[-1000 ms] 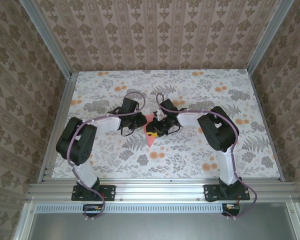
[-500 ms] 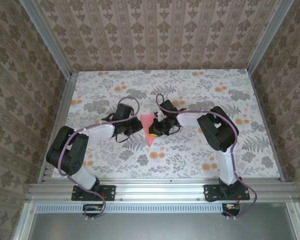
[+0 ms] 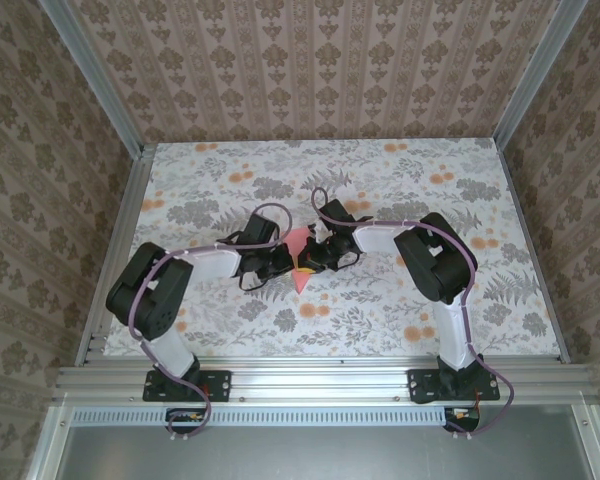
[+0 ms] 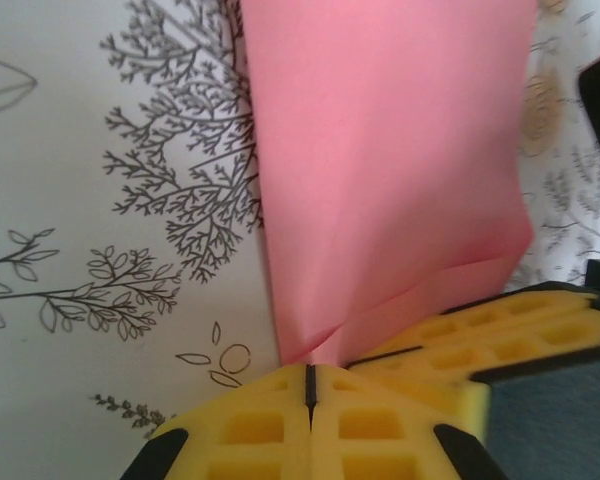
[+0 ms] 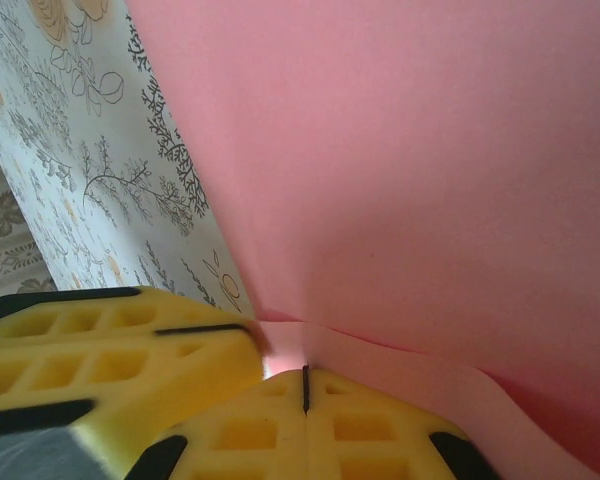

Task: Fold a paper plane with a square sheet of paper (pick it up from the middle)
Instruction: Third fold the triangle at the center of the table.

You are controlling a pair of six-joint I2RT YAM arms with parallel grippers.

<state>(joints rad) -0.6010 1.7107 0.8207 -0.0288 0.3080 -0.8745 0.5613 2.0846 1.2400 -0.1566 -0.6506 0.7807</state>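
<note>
pink paper [image 3: 298, 242]: folded, near middle of the table [image 3: 380, 300], one edge inside both jaws | left gripper [image 4: 308, 372]: fully closed, pinching this edge | right gripper [image 5: 305, 378]: fully closed, pinching just beside

Reaches inward from both bases, with the left arm [image 3: 195, 265] stretched low to the right and the right arm [image 3: 420, 245] bent sharply at the elbow and stretched low to the left. Holds the left gripper [image 3: 283, 260] and right gripper [image 3: 307, 260] tip to tip, just beside each other. Presses the left fingers [image 4: 270, 425] flat together on a corner of the pink paper [image 4: 390, 150]. Clamps the right fingers [image 5: 380, 430] likewise, pinching the paper's edge.
</note>
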